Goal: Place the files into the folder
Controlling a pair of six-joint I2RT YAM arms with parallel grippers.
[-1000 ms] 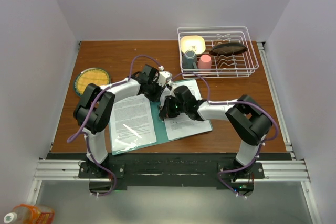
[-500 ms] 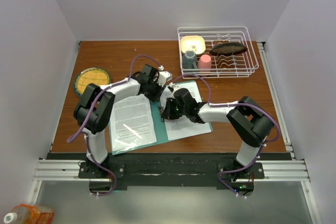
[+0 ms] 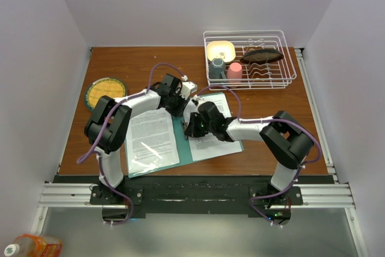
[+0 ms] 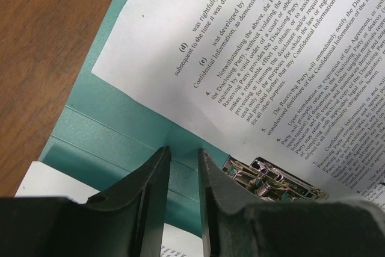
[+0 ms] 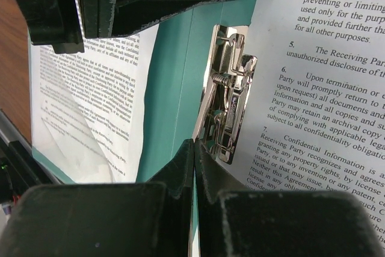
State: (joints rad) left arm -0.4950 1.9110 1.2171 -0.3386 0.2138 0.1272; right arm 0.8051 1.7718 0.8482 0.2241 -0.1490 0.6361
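The teal folder (image 3: 186,144) lies open on the table, with a printed sheet (image 3: 150,139) on its left leaf and another sheet (image 3: 218,138) on its right leaf. A metal spring clip (image 5: 228,88) sits on the right leaf beside the centre crease, at the right sheet's (image 5: 325,58) edge. My right gripper (image 5: 194,142) is shut, its tip at the clip's near end. My left gripper (image 4: 183,151) hovers over the folder's crease (image 4: 120,130) with a narrow gap between its fingers and nothing in them. The clip also shows in the left wrist view (image 4: 271,179).
A white wire dish rack (image 3: 283,79) stands at the back right, holding a yellow bowl (image 3: 220,49), a grey cup (image 3: 217,67) and a pink cup (image 3: 234,71). A round yellow plate (image 3: 105,91) lies at the left. Walls close in on three sides.
My right gripper has barely moved. The left arm and the sheets have not visibly moved.
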